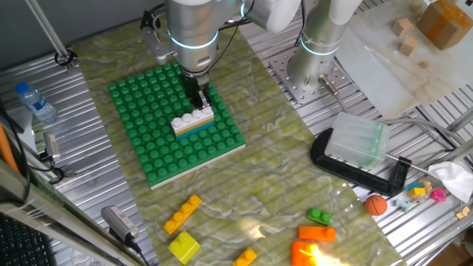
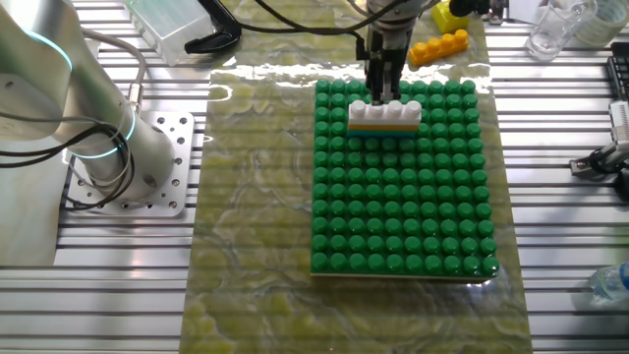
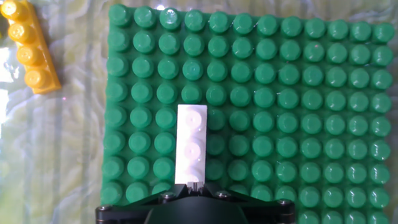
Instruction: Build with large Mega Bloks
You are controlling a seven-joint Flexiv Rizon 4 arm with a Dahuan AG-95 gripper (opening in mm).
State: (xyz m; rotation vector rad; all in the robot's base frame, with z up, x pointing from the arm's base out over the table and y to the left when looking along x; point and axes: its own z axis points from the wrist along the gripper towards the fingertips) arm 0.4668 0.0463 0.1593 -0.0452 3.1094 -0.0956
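I have the end effector [image 1: 198,100] standing straight down over the green studded baseplate [image 1: 148,151], at one end of a small stack: a white brick [image 1: 192,119] on top of a yellow-orange brick [image 1: 195,126], with what looks like a thin cyan layer beneath. From the other fixed view the fingers seem to be closed together over the white brick's end, but I cannot tell whether they are touching it; the hand view hides the tips behind the housing. I judge the vertical pose is there so a push seats the studs squarely. The stack sits near one edge of the baseplate, leaving most of it free. Spare bricks wait on the tabletop [image 1: 281,185]: a yellow bar [image 3: 28,46] just beside the baseplate, others well apart.
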